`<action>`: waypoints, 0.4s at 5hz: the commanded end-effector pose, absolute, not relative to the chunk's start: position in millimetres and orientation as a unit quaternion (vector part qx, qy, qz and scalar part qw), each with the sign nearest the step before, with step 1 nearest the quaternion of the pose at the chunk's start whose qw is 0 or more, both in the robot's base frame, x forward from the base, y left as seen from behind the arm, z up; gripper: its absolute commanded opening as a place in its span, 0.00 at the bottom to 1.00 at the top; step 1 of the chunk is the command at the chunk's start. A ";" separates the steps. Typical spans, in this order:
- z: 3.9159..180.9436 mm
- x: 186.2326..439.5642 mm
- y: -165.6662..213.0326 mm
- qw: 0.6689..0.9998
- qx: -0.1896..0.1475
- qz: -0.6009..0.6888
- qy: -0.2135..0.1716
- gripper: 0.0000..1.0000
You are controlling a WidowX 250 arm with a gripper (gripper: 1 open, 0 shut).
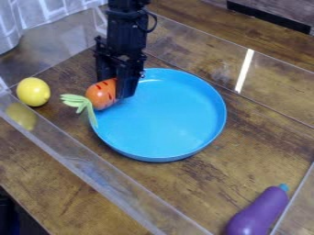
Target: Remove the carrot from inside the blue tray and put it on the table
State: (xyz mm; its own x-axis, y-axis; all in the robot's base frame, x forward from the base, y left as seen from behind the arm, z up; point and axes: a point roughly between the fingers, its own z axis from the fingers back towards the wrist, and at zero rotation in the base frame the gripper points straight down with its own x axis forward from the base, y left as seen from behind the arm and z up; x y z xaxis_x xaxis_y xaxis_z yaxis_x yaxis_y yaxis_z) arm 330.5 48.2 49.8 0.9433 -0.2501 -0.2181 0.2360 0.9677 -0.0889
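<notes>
No writing or labels can be read anywhere. The black hand [110, 90] reaches down steeply and is closed around the carrot [101, 93], holding it at the left rim of the blue tray [172, 115]. The carrot lies roughly level, its long axis running left to right, green leaves pointing left out over the tabletop [73, 174]. A lemon [33, 91] sits further left, an eggplant [259, 215] near the lower right corner

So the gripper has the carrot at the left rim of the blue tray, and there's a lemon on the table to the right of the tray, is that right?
Not quite. In the camera view the lemon lies to the left of the blue tray, not the right. The rest holds: the gripper has the carrot at the tray's left rim, over the table.
</notes>
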 end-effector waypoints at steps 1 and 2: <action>96.6 339.4 57.5 0.991 -0.008 -0.125 0.056 0.00; 111.9 339.8 64.4 0.990 0.006 -0.131 0.053 0.00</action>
State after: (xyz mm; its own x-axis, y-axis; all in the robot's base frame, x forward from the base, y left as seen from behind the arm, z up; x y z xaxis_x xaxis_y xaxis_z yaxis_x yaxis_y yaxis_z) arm 333.2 55.2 73.6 0.9367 -0.2771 -0.2140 0.2726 0.9608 -0.0507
